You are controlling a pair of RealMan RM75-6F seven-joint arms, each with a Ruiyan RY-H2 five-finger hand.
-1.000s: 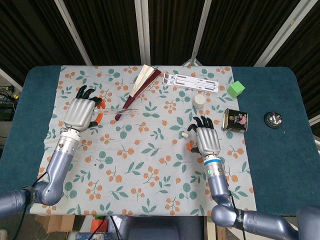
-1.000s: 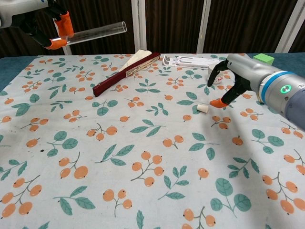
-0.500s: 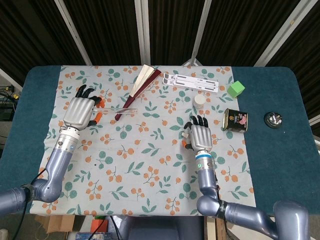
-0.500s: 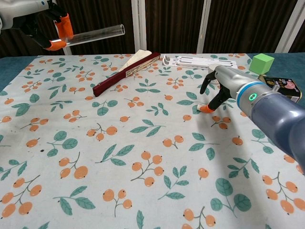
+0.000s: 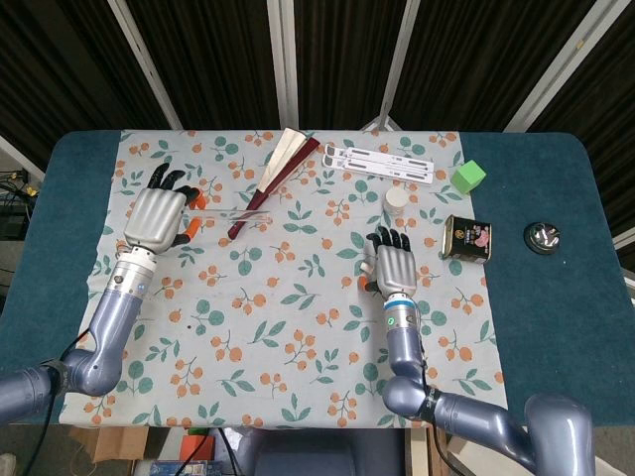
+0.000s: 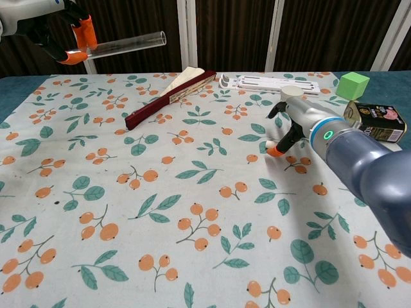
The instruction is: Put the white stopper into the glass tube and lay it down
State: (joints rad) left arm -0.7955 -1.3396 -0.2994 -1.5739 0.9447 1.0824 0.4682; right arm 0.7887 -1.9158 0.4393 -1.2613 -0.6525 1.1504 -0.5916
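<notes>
My left hand [image 5: 159,216] [image 6: 64,29] holds the clear glass tube [image 5: 238,214] [image 6: 125,43] by one end, in the air over the left side of the cloth. The tube lies about level, its open end pointing right. My right hand [image 5: 394,266] [image 6: 290,123] is low on the cloth right of centre, fingers spread. Its orange thumb tip is beside the white stopper [image 6: 262,147]. Only a sliver of the stopper shows past the thumb, still lying on the cloth. The head view shows it just left of the hand.
A folded red and cream fan [image 5: 273,178] [image 6: 170,97] lies at the back centre, with a flat white rack [image 5: 382,162] to its right. A white jar [image 5: 396,201], a green cube [image 5: 468,177], a tin [image 5: 466,238] and a metal bell [image 5: 542,237] stand right of my right hand.
My right hand has slid left to the stopper, which lay in plain sight a second ago and is now almost covered. The left hand and tube have barely moved.
</notes>
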